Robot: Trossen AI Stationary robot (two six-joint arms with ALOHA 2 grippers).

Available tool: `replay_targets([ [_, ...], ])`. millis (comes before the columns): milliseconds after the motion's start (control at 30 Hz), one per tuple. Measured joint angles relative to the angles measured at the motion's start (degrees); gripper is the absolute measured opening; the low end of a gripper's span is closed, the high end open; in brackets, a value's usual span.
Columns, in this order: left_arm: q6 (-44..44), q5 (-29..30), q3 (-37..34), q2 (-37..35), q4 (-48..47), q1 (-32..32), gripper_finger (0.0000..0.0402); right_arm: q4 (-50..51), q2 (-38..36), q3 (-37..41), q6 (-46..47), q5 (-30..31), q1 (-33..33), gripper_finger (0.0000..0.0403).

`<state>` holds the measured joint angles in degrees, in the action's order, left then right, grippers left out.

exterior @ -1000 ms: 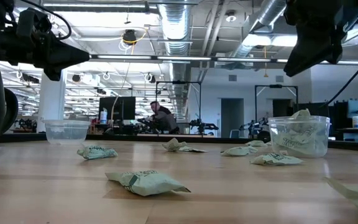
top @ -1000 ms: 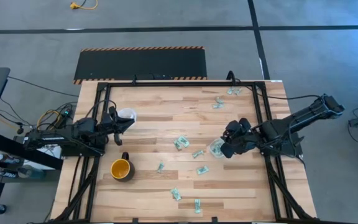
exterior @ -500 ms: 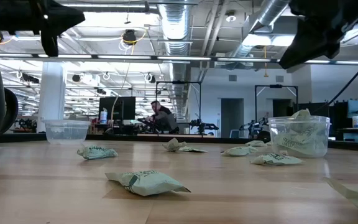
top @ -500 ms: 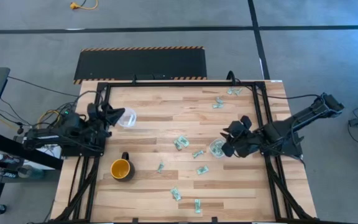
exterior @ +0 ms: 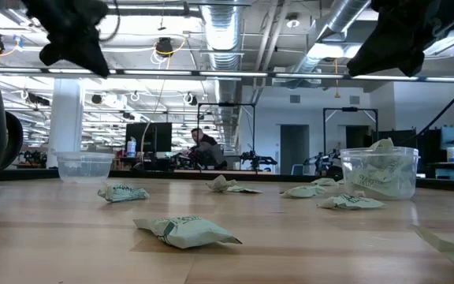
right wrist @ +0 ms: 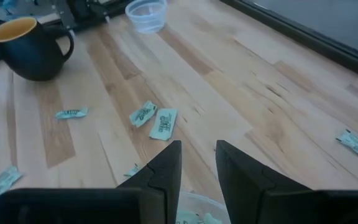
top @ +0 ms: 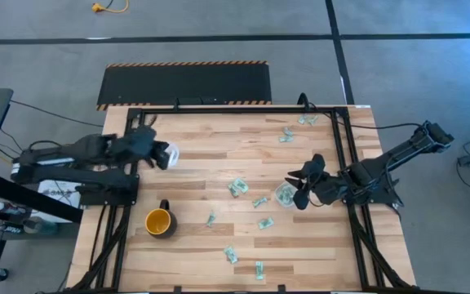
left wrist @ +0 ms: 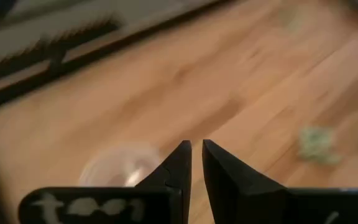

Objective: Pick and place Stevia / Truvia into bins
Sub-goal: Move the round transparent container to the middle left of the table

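The left tool [top: 160, 155] hangs above the empty clear cup [top: 167, 153] near the left edge of the wooden surface [top: 219, 139]; its two dark fingers [left wrist: 178, 167] stand nearly together with only a thin gap between them, and nothing is held in that gap. In the left wrist view the cup shows as a pale round blur just beside the fingertips.

The right tool [top: 299, 189] hovers just beside the second clear cup [top: 285, 194], on the side toward the right edge of the surface. Its fingers [right wrist: 167, 163] stand a little apart, with nothing between them. This cup [exterior: 380, 172] already holds several crumpled sachets.

Taking that filled cup as the landmark: a pair of Stevia sachets [top: 237, 187] lies to its left, one [top: 259, 202] lies near it on the same side, and another [top: 265, 223] lies just below it. More lie farther toward the near edge [top: 230, 255], and a few [top: 285, 135] well apart from it near the far edge. A black mug with a yellow-orange inside [top: 159, 221] stands far to its left, nearer the empty cup. In the room beyond, a person [exterior: 203, 147] is working.
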<state>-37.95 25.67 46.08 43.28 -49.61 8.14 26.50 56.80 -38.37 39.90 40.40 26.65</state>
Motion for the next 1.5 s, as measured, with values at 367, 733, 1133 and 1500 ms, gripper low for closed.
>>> replay_targets([
  [367, 12.7, -20.2, 6.0, 22.1, -6.0, 19.2, 0.0027, 0.7, 0.1, 0.0, 0.0, 0.0, 2.9, 0.0093],
  [733, 15.7, -20.9, 6.0, 34.2, -6.3, 24.4, 0.0027, 1.7, 0.1, 0.0, 0.1, 0.7, 4.8, 0.0093],
  [1133, 16.9, -22.8, 6.0, 45.0, -4.3, 24.7, 0.0027, 2.0, 0.1, 0.0, 0.1, 0.8, 4.8, 0.0093],
  [1500, 18.7, -36.8, 6.0, 45.9, 4.3, 20.4, 0.0027, 2.8, 0.1, 0.0, 0.1, 1.7, 4.8, 0.0093],
])
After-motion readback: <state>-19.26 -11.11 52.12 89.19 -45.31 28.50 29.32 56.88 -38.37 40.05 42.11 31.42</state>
